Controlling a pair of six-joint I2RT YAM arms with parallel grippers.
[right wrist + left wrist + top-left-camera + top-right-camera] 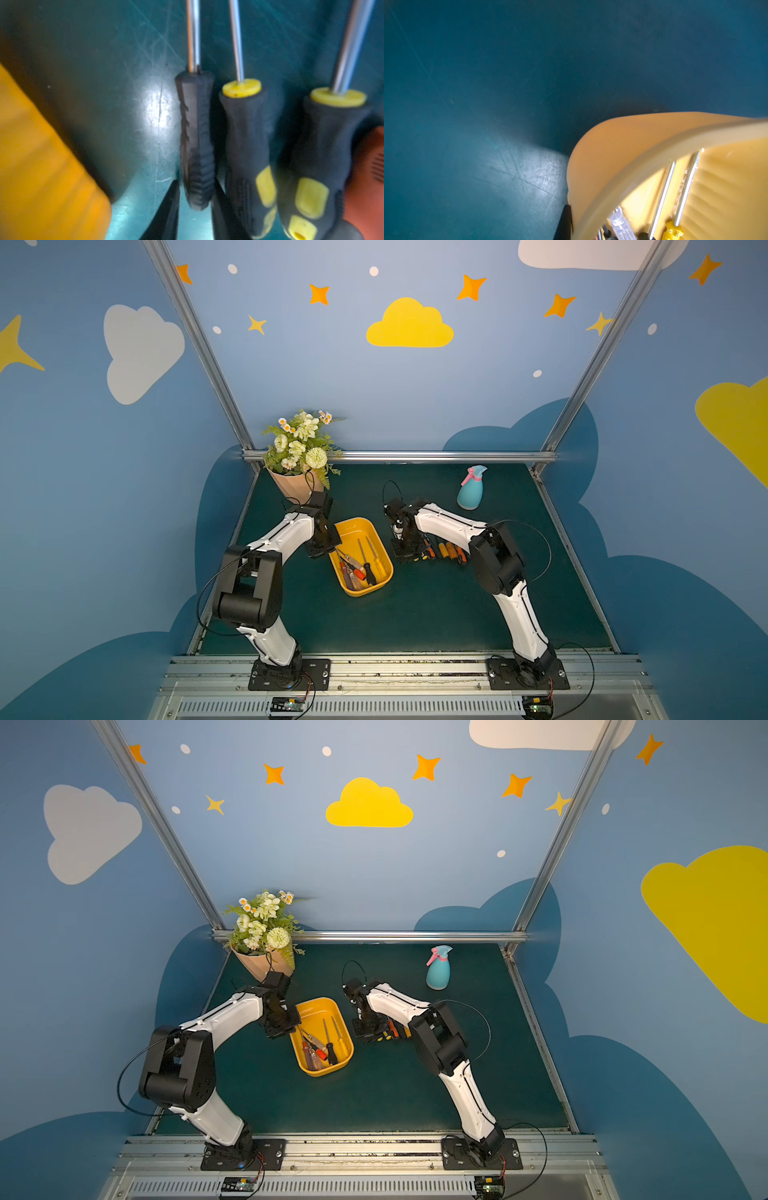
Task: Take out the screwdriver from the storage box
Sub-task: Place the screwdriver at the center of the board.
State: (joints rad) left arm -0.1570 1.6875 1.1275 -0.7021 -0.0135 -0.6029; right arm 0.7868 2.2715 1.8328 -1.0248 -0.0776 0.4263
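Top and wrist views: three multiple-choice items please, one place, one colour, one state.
1. The spray bottle stands: A at the near edge; B at the mat's far right; C lying flat.
2. The screwdriver handle between the right gripper's fingers is: A black; B red; C white.
3. The storage box is: A empty; B overturned; C holding several screwdrivers.
B: it stands upright near the far right corner. A: the right wrist view shows black. C: shafts and handles lie inside.

A peach flowerpot point(291, 485) with flowers stands far left on the green mat point(415, 614), a blue spray bottle point(471, 491) far right.
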